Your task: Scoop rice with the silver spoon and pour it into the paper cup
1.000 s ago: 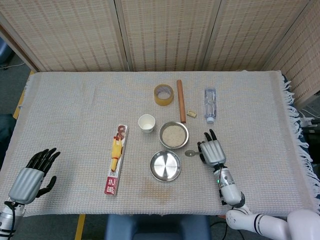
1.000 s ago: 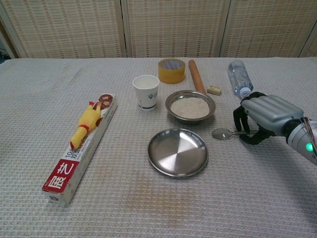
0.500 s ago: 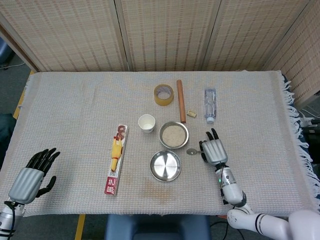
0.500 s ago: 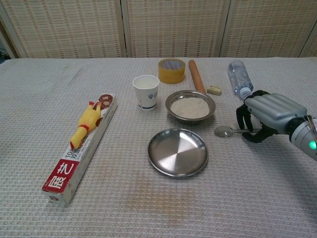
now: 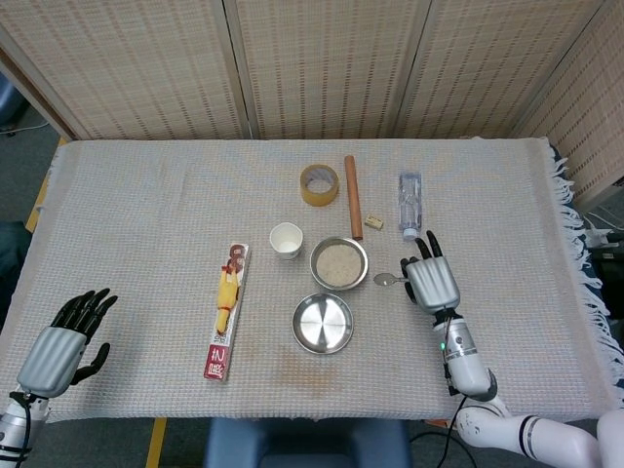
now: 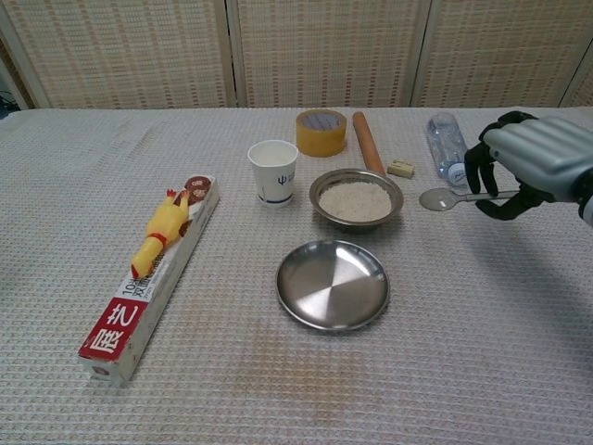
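Silver spoon pinched by its handle in the right robot hand, lifted, right of the rice bowl. Thin grip: spoon may twist and spill short of the paper cup. Left robot hand spread, idle.

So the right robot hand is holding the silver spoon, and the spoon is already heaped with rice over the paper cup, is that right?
Not quite. The right robot hand does hold the silver spoon, but the chest view shows its bowl empty, and it hangs right of the round metal bowl of rice, not over the white paper cup.
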You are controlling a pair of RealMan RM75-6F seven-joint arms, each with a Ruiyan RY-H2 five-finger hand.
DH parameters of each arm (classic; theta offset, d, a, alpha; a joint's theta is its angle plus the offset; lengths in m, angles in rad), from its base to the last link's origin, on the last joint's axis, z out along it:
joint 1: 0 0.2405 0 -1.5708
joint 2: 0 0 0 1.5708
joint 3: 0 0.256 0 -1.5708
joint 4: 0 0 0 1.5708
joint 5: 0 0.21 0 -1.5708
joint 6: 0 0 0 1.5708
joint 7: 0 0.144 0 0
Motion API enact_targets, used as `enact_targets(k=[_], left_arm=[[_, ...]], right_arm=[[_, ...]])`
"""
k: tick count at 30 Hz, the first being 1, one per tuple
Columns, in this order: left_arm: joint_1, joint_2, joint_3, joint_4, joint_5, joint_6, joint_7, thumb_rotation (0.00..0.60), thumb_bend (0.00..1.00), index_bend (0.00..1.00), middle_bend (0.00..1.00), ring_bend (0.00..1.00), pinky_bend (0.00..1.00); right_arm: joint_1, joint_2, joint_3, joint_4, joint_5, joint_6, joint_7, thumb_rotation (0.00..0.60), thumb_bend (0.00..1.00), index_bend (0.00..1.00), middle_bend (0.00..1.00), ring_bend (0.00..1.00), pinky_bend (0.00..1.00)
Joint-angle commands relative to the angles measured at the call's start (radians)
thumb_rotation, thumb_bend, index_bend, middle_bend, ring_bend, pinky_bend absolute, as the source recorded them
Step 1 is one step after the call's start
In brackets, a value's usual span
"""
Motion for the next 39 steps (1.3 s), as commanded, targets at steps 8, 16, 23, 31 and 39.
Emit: enact_targets(k=[8,16,23,31,39], left_arm=[[-0.002,-0.003,0.001,-0.007,-0.001,-0.006,0.012,0.600,0.47,0.00,0.00,0.00,0.11],[-0.002,0.005,-0.002,0.000,-0.002,0.000,-0.010,0.600,0.47,0.00,0.00,0.00,0.11],[0.001,0.010,-0.004,0.001,-0.006,0.004,-0.020,0.600,0.47,0.00,0.00,0.00,0.11],[0.000,0.009,-0.004,0.002,-0.008,0.000,-0.018,0.600,0.47,0.00,0.00,0.00,0.11],[0.000,0.010,-0.007,0.001,-0.014,-0.002,-0.020,0.600,0.47,0.00,0.00,0.00,0.11]], right_arm=[[0.160,-0.008,0.084,-0.027,0.084,-0.057,-0.287,0.600,0.34,0.94,0.58,0.11,0.01],[0.267,-0.098,0.063,0.088,0.103,-0.076,-0.482,0.600,0.34,0.94,0.58,0.11,0.01],[0.315,-0.145,0.023,0.187,0.126,-0.099,-0.614,0.600,0.34,0.94,0.58,0.11,0.01],[0.350,-0.198,0.008,0.245,0.158,-0.131,-0.654,0.600,0.34,0.95,0.59,0.13,0.01],[0.360,-0.219,0.020,0.245,0.195,-0.152,-0.612,0.600,0.34,0.95,0.59,0.13,0.01]])
